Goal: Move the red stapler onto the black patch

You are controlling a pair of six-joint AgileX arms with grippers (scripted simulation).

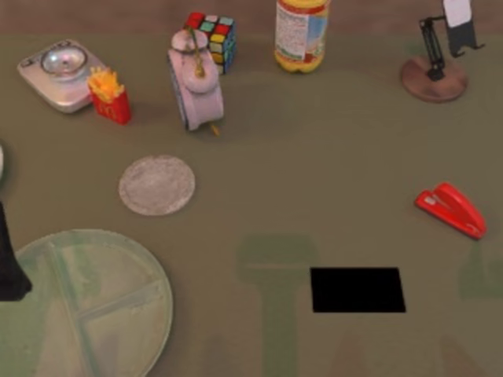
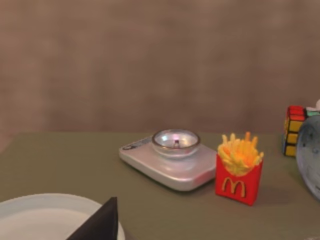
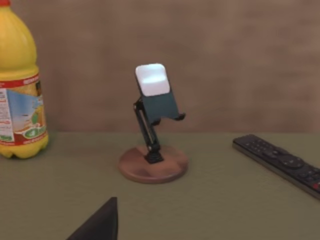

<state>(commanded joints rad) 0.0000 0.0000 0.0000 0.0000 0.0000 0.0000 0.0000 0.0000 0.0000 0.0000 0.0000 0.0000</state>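
The red stapler (image 1: 451,209) lies flat at the table's right side, pointing diagonally. The black patch (image 1: 357,290) sits on the table surface to the stapler's front left, with a bare gap between them. Neither one appears in the wrist views. My left gripper (image 1: 9,271) is parked at the left edge, over the rim of a plate, far from both. My right gripper (image 3: 102,225) is outside the top view; only a dark part of it shows in the right wrist view, which faces the back right of the table.
Along the back stand a silver scale (image 1: 61,73), fries-box toy (image 1: 110,96), alarm clock (image 1: 196,86), puzzle cube (image 1: 212,38), yellow bottle (image 1: 301,33) and phone stand (image 1: 436,67). A grey disc (image 1: 156,184) and divided plate (image 1: 86,302) lie left. A remote (image 3: 280,162) lies beside the stand.
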